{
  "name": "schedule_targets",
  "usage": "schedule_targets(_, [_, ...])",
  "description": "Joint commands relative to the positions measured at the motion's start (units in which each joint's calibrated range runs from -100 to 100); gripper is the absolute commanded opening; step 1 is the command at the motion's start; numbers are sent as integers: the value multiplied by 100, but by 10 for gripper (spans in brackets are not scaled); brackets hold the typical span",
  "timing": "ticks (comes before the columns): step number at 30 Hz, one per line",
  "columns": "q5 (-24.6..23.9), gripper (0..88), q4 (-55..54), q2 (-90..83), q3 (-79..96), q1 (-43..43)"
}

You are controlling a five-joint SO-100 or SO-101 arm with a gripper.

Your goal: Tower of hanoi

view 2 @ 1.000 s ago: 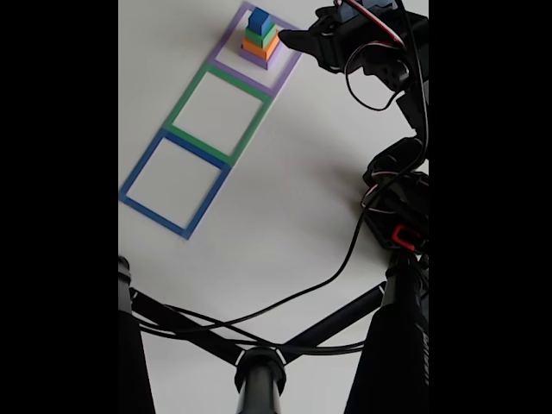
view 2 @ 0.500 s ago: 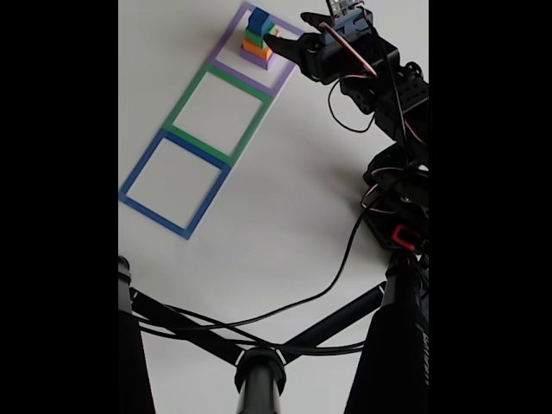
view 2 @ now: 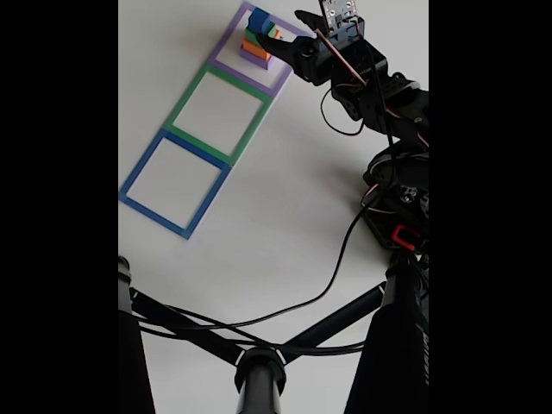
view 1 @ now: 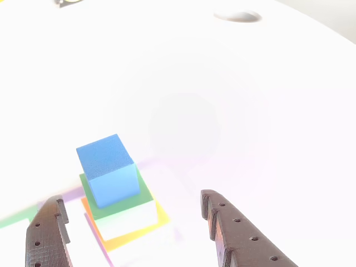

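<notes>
From my seat, glare washed out the block stack (view 1: 119,208) between the gripper (view 1: 133,222) fingers; I could not make out its purple bottom block. Both fingers (view 1: 239,233) ran off the lower edge. In the fixed view, the gripper (view 2: 274,41) covered the stack's (view 2: 256,39) right side.

Block stack (view 2: 256,39) inside far tape square (view 2: 259,53), mid square (view 2: 219,112) next below it in fixed view, near square (view 2: 175,182) below that, gripper (view 2: 280,28) just right of stack, jaws apart either side.
</notes>
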Motion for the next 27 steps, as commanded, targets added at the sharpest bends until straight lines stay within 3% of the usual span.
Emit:
schedule_targets(1, [39,278,-517,347,-278,-160])
schedule_targets(27, [39,252,-1100,1743,-1351,-390])
